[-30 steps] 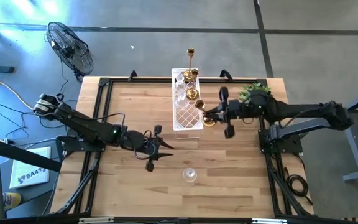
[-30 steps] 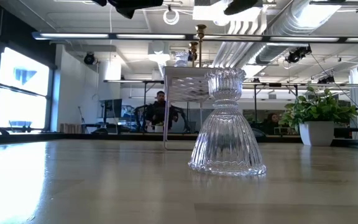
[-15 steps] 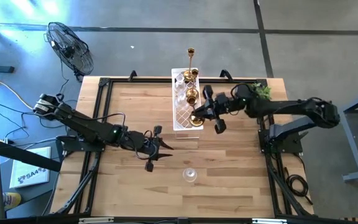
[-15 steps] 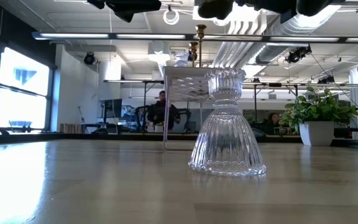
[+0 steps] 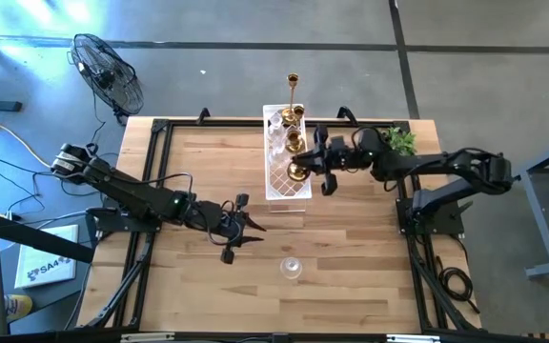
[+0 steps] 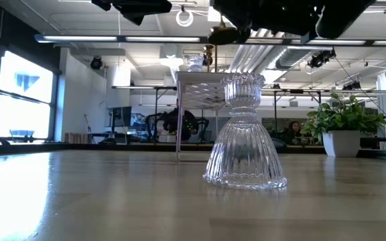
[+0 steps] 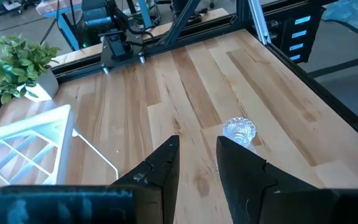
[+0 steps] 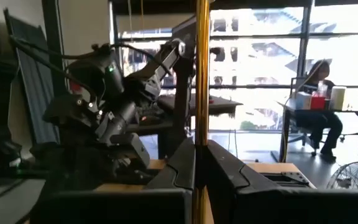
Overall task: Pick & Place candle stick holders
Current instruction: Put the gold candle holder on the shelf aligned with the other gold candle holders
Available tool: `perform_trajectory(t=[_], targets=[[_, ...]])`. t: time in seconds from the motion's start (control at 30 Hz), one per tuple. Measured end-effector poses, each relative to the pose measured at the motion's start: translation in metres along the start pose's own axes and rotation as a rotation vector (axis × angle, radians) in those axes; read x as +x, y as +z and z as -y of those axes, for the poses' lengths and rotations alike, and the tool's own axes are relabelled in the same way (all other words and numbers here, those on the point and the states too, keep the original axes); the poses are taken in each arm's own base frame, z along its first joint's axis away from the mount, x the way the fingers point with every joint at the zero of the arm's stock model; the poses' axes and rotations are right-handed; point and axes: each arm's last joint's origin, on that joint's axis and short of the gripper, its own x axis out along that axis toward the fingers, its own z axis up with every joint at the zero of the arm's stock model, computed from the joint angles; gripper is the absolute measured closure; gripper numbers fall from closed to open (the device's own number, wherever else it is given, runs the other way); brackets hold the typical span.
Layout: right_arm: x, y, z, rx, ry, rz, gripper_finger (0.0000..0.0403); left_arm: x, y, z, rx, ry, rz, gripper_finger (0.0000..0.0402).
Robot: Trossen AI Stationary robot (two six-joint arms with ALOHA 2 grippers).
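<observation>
1. Gold candle stick holder (image 5: 297, 171) is sitting over the white tray (image 5: 284, 187) in the middle of the high view, pinched in the right gripper (image 5: 305, 171).
2. Only the right wrist view is showing the slim gold stem (image 8: 201, 93) squeezed between the closed fingers (image 8: 182, 165).
3. Clear glass holder (image 6: 245, 134) is standing big in the low view's centre, tiny in the high view.
4. Left gripper (image 7: 194, 163) is hanging near it, fingers a little apart, holding nothing.

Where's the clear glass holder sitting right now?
In the high view, the clear glass holder stands alone on the table's near middle, just right of the left claw.
</observation>
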Motion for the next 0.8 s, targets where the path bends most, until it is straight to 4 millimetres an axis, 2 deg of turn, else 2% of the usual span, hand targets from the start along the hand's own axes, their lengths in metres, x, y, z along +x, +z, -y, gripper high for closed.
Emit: perform_trajectory(t=[0.13,0.3,0.8], targets=[[-0.018,-0.015,0.0,0.023,-0.014,0.063,0.0395,0.0,0.001,0.0,0.003,0.002,0.013,0.0299],[-0.029,-0.029,-0.002,0.007,-0.022,0.06,0.0395,0.0,0.003,-0.001,0.021,0.008,0.033,0.0299],[-0.018,-0.064,0.005,0.015,-0.014,0.036,0.0395,0.0,0.008,-0.003,0.036,0.06,0.08,0.0299]])
